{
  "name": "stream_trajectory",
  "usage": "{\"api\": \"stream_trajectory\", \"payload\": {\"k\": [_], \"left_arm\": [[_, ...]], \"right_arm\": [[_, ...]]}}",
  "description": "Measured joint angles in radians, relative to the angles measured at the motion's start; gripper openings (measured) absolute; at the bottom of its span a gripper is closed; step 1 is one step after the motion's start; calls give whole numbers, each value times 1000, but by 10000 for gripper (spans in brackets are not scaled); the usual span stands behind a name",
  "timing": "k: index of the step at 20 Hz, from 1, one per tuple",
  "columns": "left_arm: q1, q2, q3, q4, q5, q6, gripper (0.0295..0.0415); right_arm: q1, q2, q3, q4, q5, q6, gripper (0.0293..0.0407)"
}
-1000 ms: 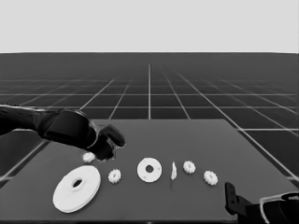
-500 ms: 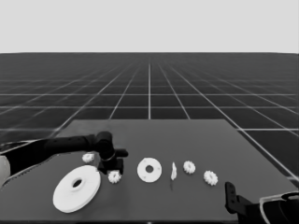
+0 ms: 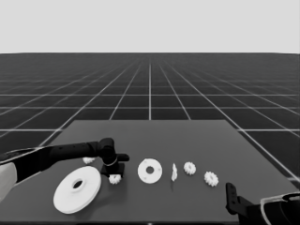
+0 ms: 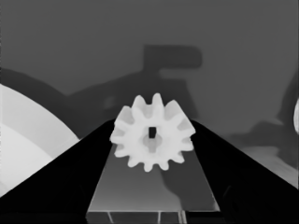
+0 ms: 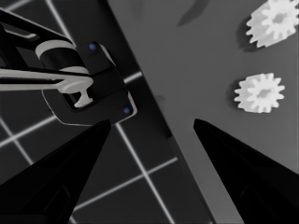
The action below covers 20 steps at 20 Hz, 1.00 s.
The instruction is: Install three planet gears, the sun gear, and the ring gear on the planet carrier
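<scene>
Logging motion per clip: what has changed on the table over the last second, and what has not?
The left arm has swung down low over the table, bringing the left claw onto the gear beside the larger round part; its fingers now flank that gear, which has not moved. The smaller round part, thin white piece, other gears and the parked right claw at the near right corner are unchanged.

Flat, even render light, no glare anywhere. Tabletop dark; white parts read bright against it. Left wrist view: soft-edged shadow of the arm falls across the tabletop behind the gear, whose tooth edges look slightly soft. Right wrist view: the two gears each throw a short dark shadow to one side. Floor grid lines crisp in head view.
</scene>
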Motion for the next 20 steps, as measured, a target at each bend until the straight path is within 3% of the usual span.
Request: {"api": "stream_trajectory", "payload": {"k": [7, 9, 11, 17, 20], "left_arm": [[4, 1, -3, 2, -2, 1, 312], [-258, -64, 198, -256, 113, -105, 313], [-390, -60, 191, -373, 126, -104, 312], [-449, -53, 168, -430, 133, -90, 312], [-450, 280, 40, -434, 125, -299, 312]], "right_arm": [[0, 0, 0, 0, 0, 0, 385], [0, 0, 0, 0, 0, 0, 385], [0, 0, 0, 0, 0, 0, 385], [0, 0, 0, 0, 0, 0, 385], [0, 0, 0, 0, 0, 0, 385]]}}
